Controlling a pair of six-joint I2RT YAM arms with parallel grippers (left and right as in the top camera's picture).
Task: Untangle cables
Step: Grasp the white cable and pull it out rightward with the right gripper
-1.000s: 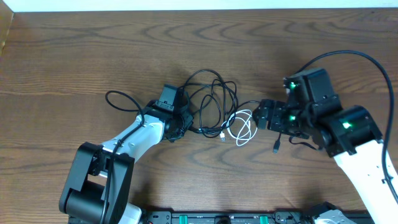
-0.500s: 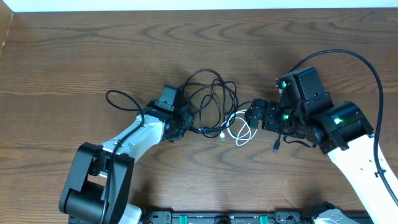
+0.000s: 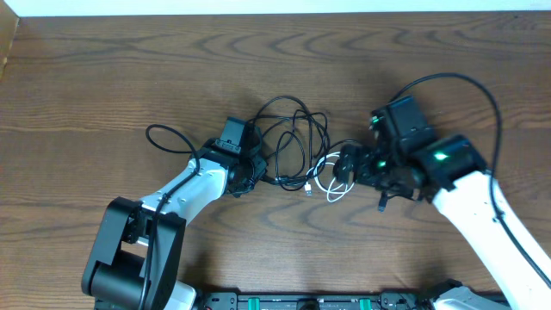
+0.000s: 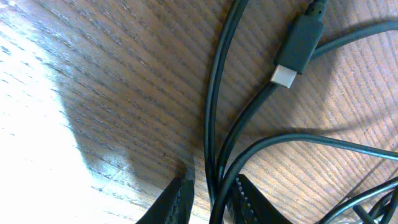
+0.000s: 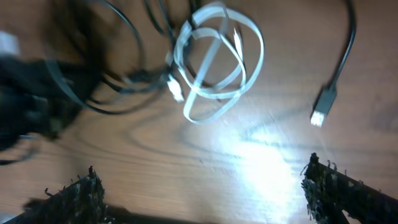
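The black cables lie in a tangle at the table's middle. The short white cable is coiled just to their right. My left gripper is at the tangle's left edge. In the left wrist view its jaws are partly open around black cable strands, with a black plug lying beyond. My right gripper hovers at the white coil's right edge. It is wide open and empty. The white cable lies ahead of the fingers.
A loose black plug end lies under my right arm; it also shows in the right wrist view. A thin black loop trails left of my left arm. The thick arm cord arcs above my right arm.
My right arm has moved left, bringing its open gripper up to the white coil. My left arm and the tangle have not moved.
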